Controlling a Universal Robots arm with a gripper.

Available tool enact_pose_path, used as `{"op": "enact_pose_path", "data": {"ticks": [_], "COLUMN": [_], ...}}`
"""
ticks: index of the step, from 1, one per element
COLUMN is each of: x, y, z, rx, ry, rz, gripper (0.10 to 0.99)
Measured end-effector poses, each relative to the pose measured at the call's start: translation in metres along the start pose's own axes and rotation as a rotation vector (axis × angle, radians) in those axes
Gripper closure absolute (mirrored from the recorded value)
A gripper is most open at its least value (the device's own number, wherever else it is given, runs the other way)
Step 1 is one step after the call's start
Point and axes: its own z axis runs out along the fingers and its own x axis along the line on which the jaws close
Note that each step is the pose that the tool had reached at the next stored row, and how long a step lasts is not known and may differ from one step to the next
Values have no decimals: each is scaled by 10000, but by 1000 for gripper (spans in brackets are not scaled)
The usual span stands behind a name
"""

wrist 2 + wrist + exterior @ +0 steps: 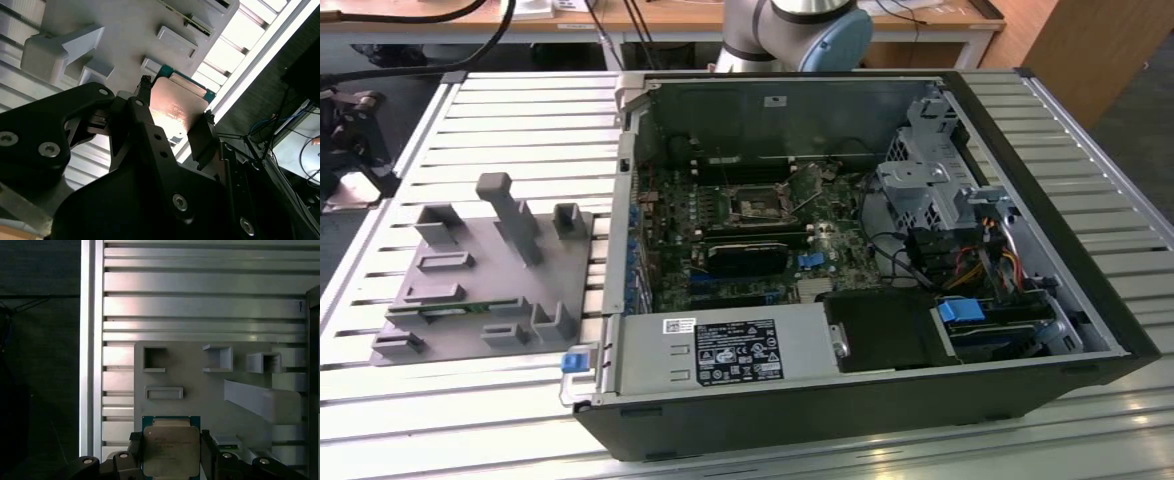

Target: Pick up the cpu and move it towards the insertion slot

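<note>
Faint print marks the lid of the cpu (171, 452), and a black label (736, 352) and a white sticker (680, 324) on the power supply (647, 362), none of it legible from here.

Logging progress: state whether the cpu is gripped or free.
Gripped: in both wrist views the pincer is shut on the cpu, fingers against two opposite edges.

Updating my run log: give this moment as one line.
gripper shut on cpu | cpu over grey fixture | insertion slot in case
</note>
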Motion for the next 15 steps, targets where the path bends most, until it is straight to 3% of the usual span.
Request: {"op": "enact_pose_path", "data": {"ticks": [15], "x": [-2], "y": [7], "z": [-197], "rx": [3], "ry": [0], "rz": [0], "gripper": [545]}}
